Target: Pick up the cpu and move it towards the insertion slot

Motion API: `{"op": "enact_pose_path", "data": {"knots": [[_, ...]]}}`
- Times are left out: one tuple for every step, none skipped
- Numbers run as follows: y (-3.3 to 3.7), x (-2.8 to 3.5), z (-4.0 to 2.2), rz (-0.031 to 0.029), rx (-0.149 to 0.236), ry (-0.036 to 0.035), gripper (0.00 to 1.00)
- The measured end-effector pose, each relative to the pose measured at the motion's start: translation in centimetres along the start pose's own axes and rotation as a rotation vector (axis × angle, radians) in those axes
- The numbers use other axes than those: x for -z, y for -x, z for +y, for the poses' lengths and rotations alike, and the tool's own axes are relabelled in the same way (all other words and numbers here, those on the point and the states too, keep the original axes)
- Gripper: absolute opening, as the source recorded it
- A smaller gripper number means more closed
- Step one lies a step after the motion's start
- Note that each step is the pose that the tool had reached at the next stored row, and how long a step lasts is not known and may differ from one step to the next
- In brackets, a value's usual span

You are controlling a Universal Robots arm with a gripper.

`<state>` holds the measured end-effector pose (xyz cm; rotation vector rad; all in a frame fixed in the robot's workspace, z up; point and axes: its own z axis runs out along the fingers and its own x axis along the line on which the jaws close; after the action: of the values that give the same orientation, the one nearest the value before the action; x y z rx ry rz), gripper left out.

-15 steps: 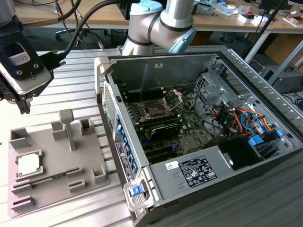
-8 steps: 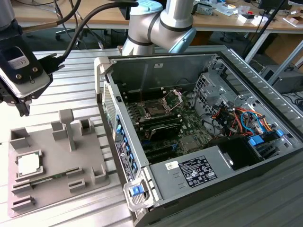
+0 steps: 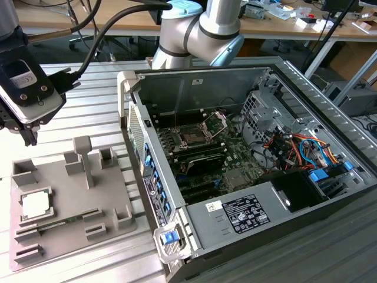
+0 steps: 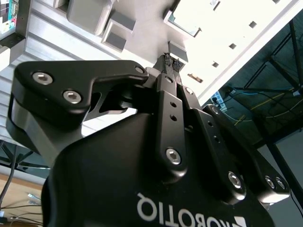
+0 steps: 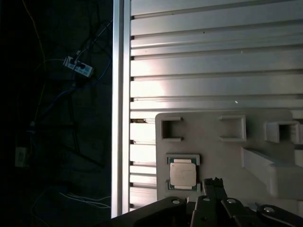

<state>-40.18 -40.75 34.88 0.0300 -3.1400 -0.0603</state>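
One chip, one socket, and all of the carry left to do: the cpu [image 3: 35,204] lies flat in its square recess near a corner of the grey tray [image 3: 70,194], at the exterior view's left, while the insertion slot [image 3: 192,137] waits with its metal frame raised on the green board inside the open computer case [image 3: 283,76], well apart across the ribbed aluminium table [image 3: 88,88]. From my remote station I judge the task barely begun: the chip is not yet gripped or lifted, and the pickup and the move toward the socket both remain.

The gripper [image 3: 28,138] hangs above the table by the tray's far edge, clear of the chip. In the second wrist view the gripper [image 4: 171,60] has its two black fingers drawn together at the tips with nothing between them, so I read it as closed and empty.

The exterior view gives me the whole layout, tray and case side by side. The first wrist view instead looks straight down on the cpu [image 5: 182,174], its pale metal top square inside the recess walls of the tray [image 5: 222,156], with the gripper [image 5: 213,181] tips showing just beside it in the picture. Height above the chip I cannot judge from there.
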Motion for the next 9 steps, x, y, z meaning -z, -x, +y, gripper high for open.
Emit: {"op": "enact_pose_path", "data": {"knots": [[0.00, -0.01, -0.02, -0.0001, 0.000, 0.0000, 0.11], [0.00, -0.02, -0.05, 0.0000, 0.000, 0.0000, 0.11], [0.00, -0.02, -0.07, 0.0000, 0.000, 0.0000, 0.11], [0.00, -0.03, -0.10, 0.0000, 0.000, 0.0000, 0.11], [0.00, -0.04, -0.12, -0.0001, 0.000, 0.0000, 0.11], [0.00, -0.04, -0.16, 0.0000, 0.000, -0.0001, 0.11], [0.00, -0.05, -0.22, 0.0000, 0.000, 0.0000, 0.11], [0.00, -0.06, -0.25, -0.0001, 0.000, -0.0001, 0.11], [0.00, -0.06, -0.28, 0.0000, 0.000, -0.0002, 0.11]]}}
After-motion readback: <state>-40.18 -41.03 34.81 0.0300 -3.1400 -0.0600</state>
